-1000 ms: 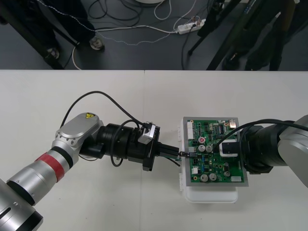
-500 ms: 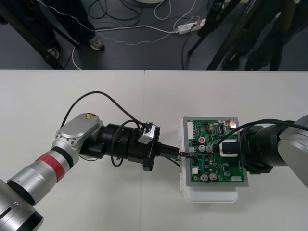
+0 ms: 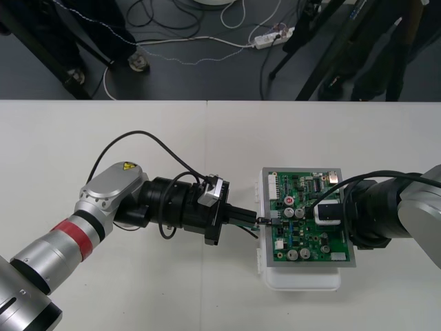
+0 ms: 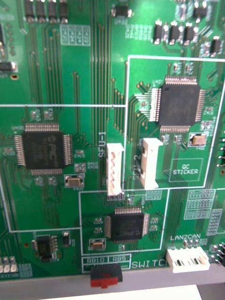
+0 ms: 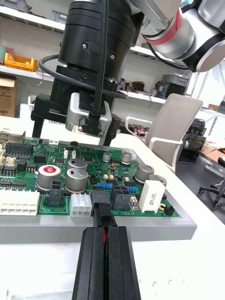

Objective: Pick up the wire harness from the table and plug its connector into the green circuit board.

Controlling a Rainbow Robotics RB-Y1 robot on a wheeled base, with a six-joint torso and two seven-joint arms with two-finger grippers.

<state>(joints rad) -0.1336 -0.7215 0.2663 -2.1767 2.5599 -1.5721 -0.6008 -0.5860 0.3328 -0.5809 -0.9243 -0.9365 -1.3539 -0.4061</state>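
The left gripper (image 3: 252, 222) was pressed together on the wire harness (image 5: 102, 219), pinching its red and black wires. The small black plug (image 5: 101, 198) sat at the gripper's 3 o'clock, against the 9 o'clock edge of the green circuit board (image 3: 303, 243), beside a white connector (image 5: 80, 205). I could not tell whether it was seated. The right gripper (image 3: 329, 214) stood just past the board's 3 o'clock edge.

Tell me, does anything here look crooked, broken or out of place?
Nothing stands out. The green circuit board lies flat on its white base. The left end effector is shut on the harness's black plug at the board's left edge; the right end effector is just past the board's right edge.
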